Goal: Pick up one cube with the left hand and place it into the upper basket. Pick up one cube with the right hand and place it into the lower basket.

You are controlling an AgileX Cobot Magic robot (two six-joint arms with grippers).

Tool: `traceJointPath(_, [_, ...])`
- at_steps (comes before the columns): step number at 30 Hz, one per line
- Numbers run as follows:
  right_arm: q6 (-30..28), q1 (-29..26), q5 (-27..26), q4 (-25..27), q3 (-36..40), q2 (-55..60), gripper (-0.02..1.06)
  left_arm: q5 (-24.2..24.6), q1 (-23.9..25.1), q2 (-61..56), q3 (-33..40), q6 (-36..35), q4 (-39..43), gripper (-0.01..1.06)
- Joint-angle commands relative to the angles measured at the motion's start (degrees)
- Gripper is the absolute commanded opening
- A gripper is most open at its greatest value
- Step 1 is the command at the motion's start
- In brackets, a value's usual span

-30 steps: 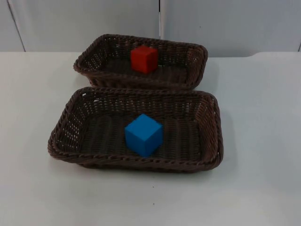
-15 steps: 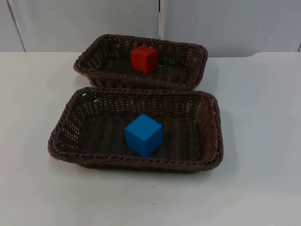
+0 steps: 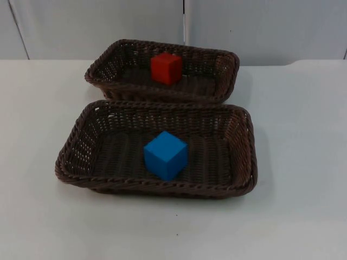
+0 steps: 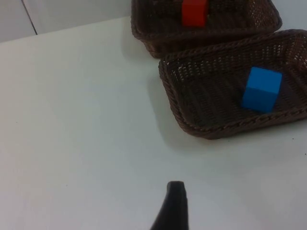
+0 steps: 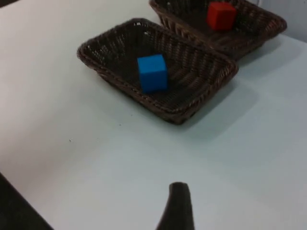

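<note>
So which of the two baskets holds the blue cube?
The lower basket, nearer the camera in the top view, holds the blue cube. The upper basket, by the wall, holds the red cube.

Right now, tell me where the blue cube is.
In the top view, the blue cube sits mid-floor in the lower basket, nearer the camera than the red cube.

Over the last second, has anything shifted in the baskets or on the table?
Nothing visibly changed. The red cube sits in the upper basket and the blue cube in the lower basket, exactly as before. Both grippers wait back from the baskets, above the table.
</note>
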Motion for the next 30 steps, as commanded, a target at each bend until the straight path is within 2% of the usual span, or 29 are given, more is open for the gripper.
traceJointPath(1, [1.1,-0.2,-0.1,-0.7,0.7,-0.2,0.64,0.1,-0.1,-0.2,0.2,0.0,-0.8,0.72])
traceJointPath(12, [1.0,-0.2,-0.1,-0.7,0.7,-0.2,0.64,0.1,-0.1,-0.2,0.2,0.1,-0.8,0.72])
traceJointPath(14, [0.8,-0.2,-0.1,-0.5,0.7,-0.2,0.65,0.1,-0.1,-0.2,0.2,0.1,-0.8,0.77])
traceJointPath(16, [0.7,-0.2,-0.1,-0.5,0.7,-0.2,0.72,0.1,-0.1,-0.2,0.2,0.1,-0.8,0.9])
traceJointPath(17, [0.7,-0.2,-0.1,-0.5,0.7,-0.2,0.72,0.1,-0.1,-0.2,0.2,0.1,-0.8,0.9])
traceJointPath(18, [0.6,-0.2,-0.1,-0.4,0.7,-0.2,0.77,0.1,-0.1,-0.2,0.2,0.1,-0.8,0.99])
traceJointPath(19, [0.6,-0.2,-0.1,-0.4,0.7,-0.2,0.86,0.1,-0.1,-0.2,0.2,0.1,-0.8,1.05])
traceJointPath(20, [0.6,-0.2,-0.1,-0.4,0.7,-0.2,0.99,0.1,-0.1,-0.2,0.2,0.1,-0.8,1.05])
traceJointPath(21, [0.6,-0.2,-0.1,-0.4,0.7,-0.2,1.05,0.1,-0.1,-0.2,0.2,0.1,-0.8,1.05])
traceJointPath(30, [0.3,-0.2,-0.1,-0.3,0.7,-0.2,1.05,0.1,-0.1,-0.2,0.2,0.1,-0.8,1.05])
